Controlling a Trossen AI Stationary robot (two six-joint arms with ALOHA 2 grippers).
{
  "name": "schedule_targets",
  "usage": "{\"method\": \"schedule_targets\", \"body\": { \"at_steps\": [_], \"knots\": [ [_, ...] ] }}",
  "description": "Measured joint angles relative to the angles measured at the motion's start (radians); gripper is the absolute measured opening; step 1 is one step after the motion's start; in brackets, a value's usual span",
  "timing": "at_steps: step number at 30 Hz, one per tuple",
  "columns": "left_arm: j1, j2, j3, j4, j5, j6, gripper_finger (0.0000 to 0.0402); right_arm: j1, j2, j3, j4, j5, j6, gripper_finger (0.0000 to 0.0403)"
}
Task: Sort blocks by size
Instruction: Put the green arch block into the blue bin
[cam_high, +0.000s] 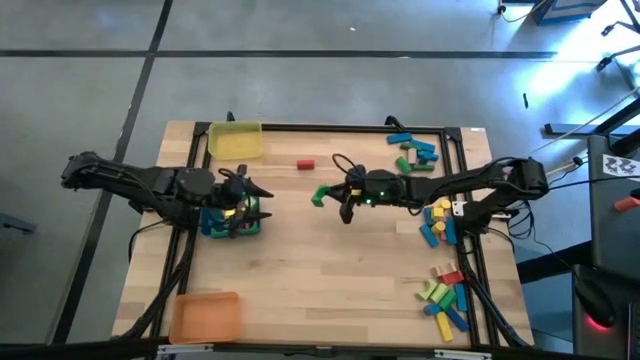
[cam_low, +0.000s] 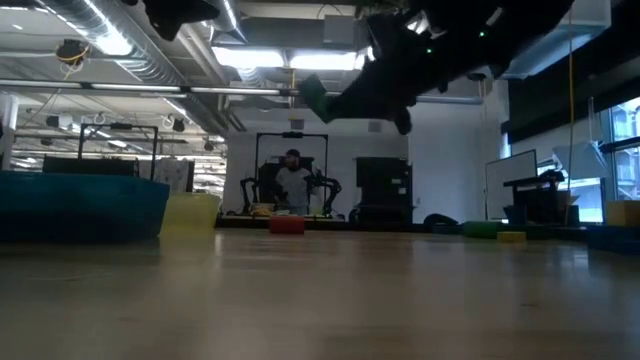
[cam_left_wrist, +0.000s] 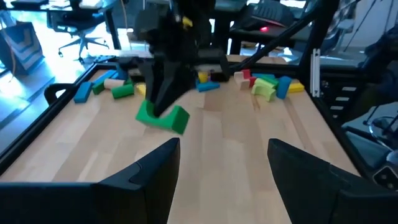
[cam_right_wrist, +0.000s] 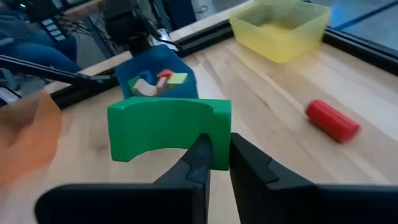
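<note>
Right end effector (cam_right_wrist: 214, 163) grips green block (cam_right_wrist: 168, 129) mid-table.

Blue tray (cam_high: 222, 222): mostly covered by left gripper (cam_high: 240, 205) in high view; contents not countable there. Orange tray (cam_right_wrist: 25, 134): blurred smear, cut by picture edge in right wrist view. Green block (cam_low: 314, 97): dark against ceiling lights in low view, shape unclear. Blocks beside right-hand worktop (cam_high: 320, 260) rail: piled, overlapping, shapes too small to separate. Person (cam_low: 292, 180) behind worktop: distant, detail unreadable.
</note>
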Motion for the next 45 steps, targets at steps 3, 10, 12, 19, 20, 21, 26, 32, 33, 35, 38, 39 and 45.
{"method": "schedule_targets", "body": {
  "at_steps": [3, 10, 12, 19, 20, 21, 26, 32, 33, 35, 38, 39, 45],
  "knots": [
    [-0.007, -0.011, 0.0, 0.0, 0.0, 0.003, 0.0227, 0.01, 0.059, 0.0, 0.099, 0.005, 0.001, 0.0045],
    [-0.014, -0.016, 0.0, -0.003, 0.0, 0.004, 0.0227, 0.014, 0.211, 0.055, 0.223, 0.003, 0.01, 0.0046],
    [-0.014, -0.017, 0.0, -0.005, 0.0, 0.002, 0.0227, 0.014, 0.257, 0.095, 0.223, 0.001, 0.007, 0.0046],
    [-0.014, -0.017, 0.0, 0.003, 0.0, -0.006, 0.0227, 0.012, 0.406, 0.262, 0.214, -0.019, -0.01, 0.0046],
    [-0.014, -0.017, 0.0, 0.009, 0.0, -0.006, 0.0227, 0.012, 0.426, 0.285, 0.215, -0.02, -0.018, 0.0046],
    [-0.014, -0.017, 0.0, 0.012, 0.0, -0.006, 0.0227, 0.012, 0.441, 0.304, 0.2, -0.02, -0.023, 0.0046],
    [-0.014, -0.021, 0.0, 0.054, -0.001, -0.006, 0.0227, 0.012, 0.534, 0.416, 0.193, -0.02, -0.042, 0.0046],
    [-0.014, -0.041, 0.0, 0.062, -0.011, 0.002, 0.0227, 0.012, 0.642, 0.549, 0.191, -0.04, -0.05, 0.0047],
    [-0.013, -0.045, 0.0, 0.068, -0.014, 0.003, 0.0227, 0.012, 0.657, 0.571, 0.189, -0.046, -0.05, 0.0047],
    [-0.013, -0.052, 0.0, 0.062, -0.015, 0.002, 0.0227, 0.012, 0.685, 0.615, 0.199, -0.046, -0.052, 0.0047],
    [-0.013, -0.062, 0.0, 0.063, -0.016, 0.002, 0.0227, 0.012, 0.722, 0.671, 0.195, -0.046, -0.053, 0.0047],
    [-0.013, -0.064, 0.0, 0.061, -0.016, 0.002, 0.0227, 0.012, 0.732, 0.689, 0.194, -0.046, -0.053, 0.0047],
    [-0.013, -0.074, 0.0, 0.063, -0.016, -0.001, 0.0227, 0.012, 0.797, 0.795, 0.197, -0.046, -0.053, 0.0047]
  ]
}}
